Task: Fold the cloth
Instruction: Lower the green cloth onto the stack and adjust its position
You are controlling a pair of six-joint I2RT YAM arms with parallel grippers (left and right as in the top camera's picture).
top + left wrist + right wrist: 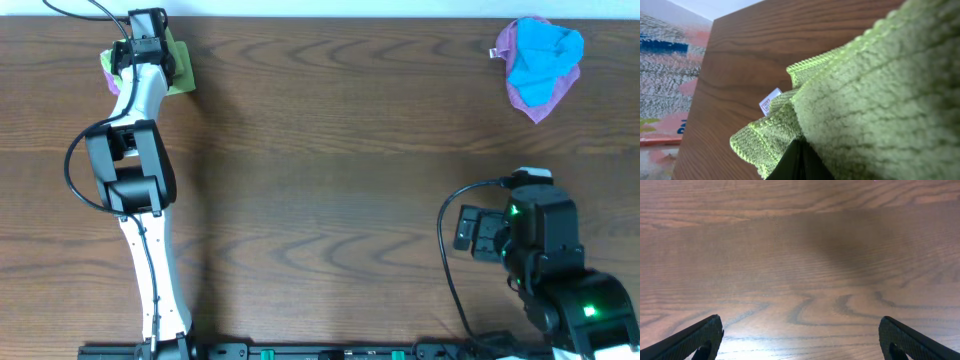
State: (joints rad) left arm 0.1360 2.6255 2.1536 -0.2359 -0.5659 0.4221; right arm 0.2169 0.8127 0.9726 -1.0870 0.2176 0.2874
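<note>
A green cloth [180, 68] lies at the table's far left corner, mostly hidden under my left arm. In the left wrist view the green cloth [880, 95] fills about the right half of the frame, with a white label [770, 101] at its edge. My left gripper [799, 162] is shut on a fold of this cloth; in the overhead view the left gripper [146, 40] sits over it. My right gripper [800, 340] is open and empty above bare wood at the near right; the overhead view shows the right gripper [470, 232] near the front.
A crumpled blue cloth [540, 55] on a purple cloth [545, 100] lies at the far right. The table's far edge runs just behind the green cloth. A patterned floor [665, 75] shows beyond the table's left edge.
</note>
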